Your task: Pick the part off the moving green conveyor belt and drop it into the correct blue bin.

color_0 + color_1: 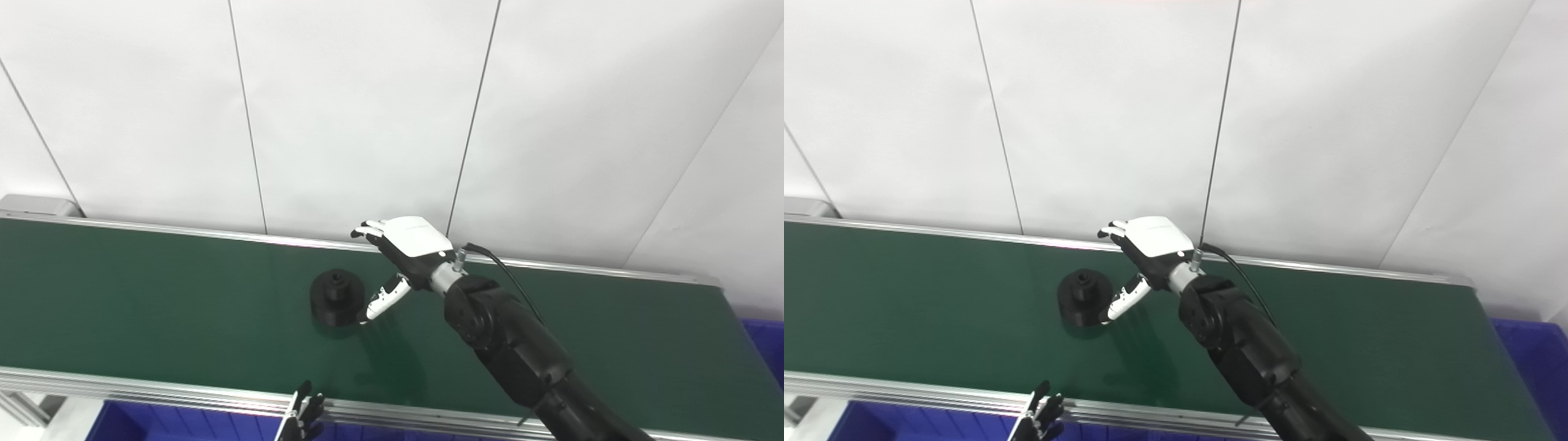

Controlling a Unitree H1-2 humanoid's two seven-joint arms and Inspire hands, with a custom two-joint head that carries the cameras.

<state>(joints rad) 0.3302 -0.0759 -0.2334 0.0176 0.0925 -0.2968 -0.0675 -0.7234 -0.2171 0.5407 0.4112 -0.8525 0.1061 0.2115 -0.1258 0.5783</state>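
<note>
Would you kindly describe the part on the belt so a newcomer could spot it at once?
Find the long green conveyor belt running below the white wall. Near its middle, just left of the right hand, sits the black part. It is a round, squat disc with a raised hub on top, the only loose item on the belt.

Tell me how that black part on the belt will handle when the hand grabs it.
The black part looks rigid, a squat round disc with a raised hub, so it should stay flat rather than tip. Its smooth round rim may slip between fingers. The open right hand has its thumb at the rim; a sideways nudge would probably slide it along the green belt.
</note>
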